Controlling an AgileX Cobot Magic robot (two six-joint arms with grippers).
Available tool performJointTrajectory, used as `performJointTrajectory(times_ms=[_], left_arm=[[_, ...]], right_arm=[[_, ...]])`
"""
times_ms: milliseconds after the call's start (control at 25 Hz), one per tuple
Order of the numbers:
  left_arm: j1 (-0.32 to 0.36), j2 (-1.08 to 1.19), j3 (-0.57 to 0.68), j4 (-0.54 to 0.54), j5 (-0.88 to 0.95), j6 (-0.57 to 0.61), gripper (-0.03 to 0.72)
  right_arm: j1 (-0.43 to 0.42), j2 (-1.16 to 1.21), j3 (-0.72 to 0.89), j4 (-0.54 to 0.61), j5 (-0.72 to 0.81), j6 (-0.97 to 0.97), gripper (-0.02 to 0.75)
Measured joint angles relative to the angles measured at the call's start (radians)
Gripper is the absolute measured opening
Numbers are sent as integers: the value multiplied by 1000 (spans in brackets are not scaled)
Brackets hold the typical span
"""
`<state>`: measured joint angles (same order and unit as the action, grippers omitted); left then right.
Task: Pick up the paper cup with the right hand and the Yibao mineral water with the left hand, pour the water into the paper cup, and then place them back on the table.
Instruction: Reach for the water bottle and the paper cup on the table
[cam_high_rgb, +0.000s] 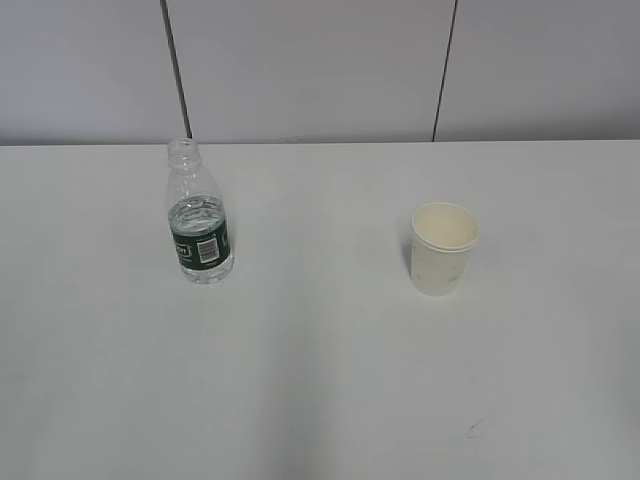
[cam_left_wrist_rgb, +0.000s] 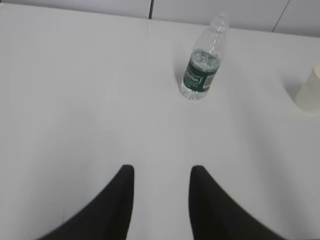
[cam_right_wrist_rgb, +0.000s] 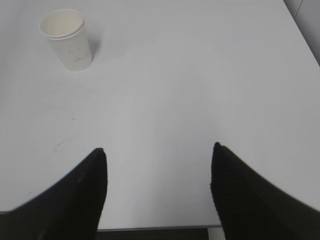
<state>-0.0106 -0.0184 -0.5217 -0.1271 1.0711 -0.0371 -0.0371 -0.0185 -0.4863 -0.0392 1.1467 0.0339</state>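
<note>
The Yibao mineral water (cam_high_rgb: 199, 220) stands upright and capless on the left of the white table (cam_high_rgb: 320, 350). It also shows in the left wrist view (cam_left_wrist_rgb: 202, 65), far ahead of my left gripper (cam_left_wrist_rgb: 162, 170), which is open and empty. The paper cup (cam_high_rgb: 443, 248) stands upright on the right; it looks like two nested cups. It shows at the top left of the right wrist view (cam_right_wrist_rgb: 67, 40), far ahead and left of my right gripper (cam_right_wrist_rgb: 157, 150), which is open wide and empty. Neither arm shows in the exterior view.
A grey panelled wall (cam_high_rgb: 320, 70) stands behind the table. The table's near edge (cam_right_wrist_rgb: 160, 227) lies under my right gripper. A small dark speck (cam_high_rgb: 473, 430) marks the tabletop. The cup's edge shows at the right of the left wrist view (cam_left_wrist_rgb: 309, 92).
</note>
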Motion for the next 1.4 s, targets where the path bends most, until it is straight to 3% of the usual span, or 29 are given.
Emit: performJointTrajectory(times_ms=[240, 560, 1400], left_arm=[[0, 0, -4, 0, -178, 4, 241], [0, 122, -4, 0, -421, 107, 241], [0, 707, 29, -10, -1013, 190, 241]], right_arm=[[0, 0, 0, 0, 0, 0, 513], [0, 0, -22, 0, -72, 0, 513], [0, 404, 38, 0, -804, 0, 513]])
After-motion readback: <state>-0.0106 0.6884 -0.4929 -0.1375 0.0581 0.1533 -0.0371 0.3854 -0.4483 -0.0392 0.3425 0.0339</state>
